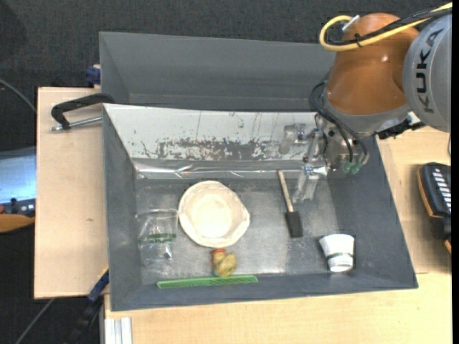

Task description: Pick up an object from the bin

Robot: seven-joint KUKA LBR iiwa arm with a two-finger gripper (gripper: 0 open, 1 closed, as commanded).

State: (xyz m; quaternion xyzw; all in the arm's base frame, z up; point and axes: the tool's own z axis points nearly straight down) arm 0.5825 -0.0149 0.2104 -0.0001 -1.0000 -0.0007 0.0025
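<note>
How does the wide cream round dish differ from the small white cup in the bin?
The wide cream round dish is broader and shallower than the small white cup. The dish sits flat mid-bin; the cup lies at the front right, apparently tipped over. Both are pale and round.

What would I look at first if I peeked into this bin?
The big orange-covered robot arm at the upper right catches the eye first. Its end effector hangs over the right half of the grey bin, close to a stick-like tool with a black end. Next comes the round white bowl in the middle of the floor, and a small white cup near the right front corner.
</note>
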